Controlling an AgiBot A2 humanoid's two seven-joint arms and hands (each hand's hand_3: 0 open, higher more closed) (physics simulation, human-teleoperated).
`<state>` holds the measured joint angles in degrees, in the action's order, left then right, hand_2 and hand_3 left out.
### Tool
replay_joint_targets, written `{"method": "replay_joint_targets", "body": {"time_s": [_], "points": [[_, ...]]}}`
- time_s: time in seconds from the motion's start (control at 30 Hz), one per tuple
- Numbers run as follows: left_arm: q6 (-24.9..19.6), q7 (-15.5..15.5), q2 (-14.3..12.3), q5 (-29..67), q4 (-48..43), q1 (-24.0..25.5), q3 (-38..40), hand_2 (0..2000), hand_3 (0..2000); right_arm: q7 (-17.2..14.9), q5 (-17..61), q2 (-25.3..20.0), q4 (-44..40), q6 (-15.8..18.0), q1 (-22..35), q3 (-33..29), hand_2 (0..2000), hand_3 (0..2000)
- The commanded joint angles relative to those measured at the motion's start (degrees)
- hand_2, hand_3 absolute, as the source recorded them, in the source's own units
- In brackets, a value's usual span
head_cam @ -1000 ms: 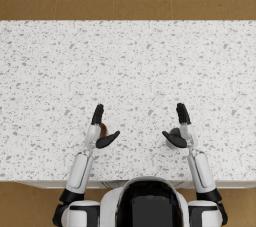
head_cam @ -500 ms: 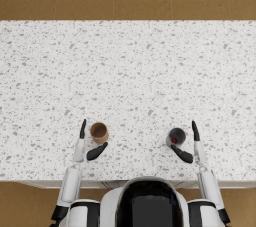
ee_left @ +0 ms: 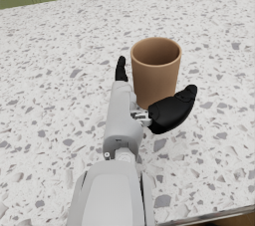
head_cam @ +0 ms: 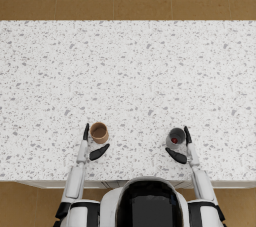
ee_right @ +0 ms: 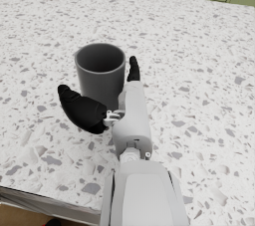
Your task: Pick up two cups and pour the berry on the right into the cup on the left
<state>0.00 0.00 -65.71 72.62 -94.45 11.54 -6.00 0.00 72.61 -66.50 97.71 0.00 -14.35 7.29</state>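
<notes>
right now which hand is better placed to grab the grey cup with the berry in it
The right hand. Its fingers already flank the grey cup, which stands upright on the table with the berry inside. The left hand is across the table, set around the brown cup.

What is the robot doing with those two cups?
The left robot hand is cupped around a round brown cup, and the right robot hand is cupped around a round grey cup with a small red berry inside. Both cups stand upright near the front edge of the speckled white stone counter. Neither is lifted yet.
</notes>
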Motion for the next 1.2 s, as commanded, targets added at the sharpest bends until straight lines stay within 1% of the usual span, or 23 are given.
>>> {"method": "replay_joint_targets", "body": {"time_s": [0.03,0.37,0.7,0.73,0.77,0.8,0.83,0.9,0.93,1.03,1.13,1.2], "points": [[0.0,0.0,-0.5,0.0,0.5,-1.0,0.2,0,0,0.0,0.0,-0.7,-1.4,0.0,1.5,0.5,0,0],[0.0,0.0,-3.3,0.0,2.9,-5.3,0.3,0,0,0.2,0.0,-2.3,-3.3,-1.1,3.3,2.2,0,0],[0.0,0.0,-5.0,0.0,4.4,-6.5,0.4,0,0,0.2,0.0,-3.9,-5.2,-0.8,5.9,3.1,0,0],[0.0,0.0,-5.0,0.0,4.0,-6.2,0.8,1361,327,0.2,0.0,-4.2,-5.6,-0.7,6.4,3.4,0,0],[-0.3,0.0,-5.2,0.0,4.0,-6.2,1.0,2000,653,0.2,0.0,-4.0,-5.2,-0.7,5.9,3.2,0,0],[-0.8,0.1,-5.3,0.0,4.0,-6.2,1.1,2000,980,0.2,0.0,-4.1,-5.0,-0.7,5.8,2.9,1361,327],[-1.1,0.1,-5.4,0.0,3.8,-6.2,1.2,2000,1280,0.2,0.0,-4.0,-4.5,-0.6,5.6,3.2,2000,653],[-1.1,-0.1,-5.6,0.0,3.0,-5.9,1.2,2000,1280,0.1,0.0,-3.9,-2.6,1.7,4.9,2.2,2000,1280],[-1.2,-0.2,-5.6,0.0,1.9,-5.5,1.1,2000,1280,0.2,0.0,-3.9,-1.5,1.8,4.6,1.8,2000,1280],[-1.8,-0.1,-5.5,0.0,-4.0,-4.0,0.7,2000,1280,0.3,0.0,-3.3,5.5,2.5,2.1,1.0,2000,1280],[-2.6,-0.1,-6.1,0.0,-9.9,-4.4,-0.4,2000,1280,0.3,0.0,-4.2,10.0,3.4,3.5,-0.4,2000,1280],[-2.0,-0.2,-6.9,0.0,-11.2,-5.6,-1.9,2000,1280,0.3,0.0,-5.5,11.5,3.7,5.7,-0.2,2000,1280]]}}
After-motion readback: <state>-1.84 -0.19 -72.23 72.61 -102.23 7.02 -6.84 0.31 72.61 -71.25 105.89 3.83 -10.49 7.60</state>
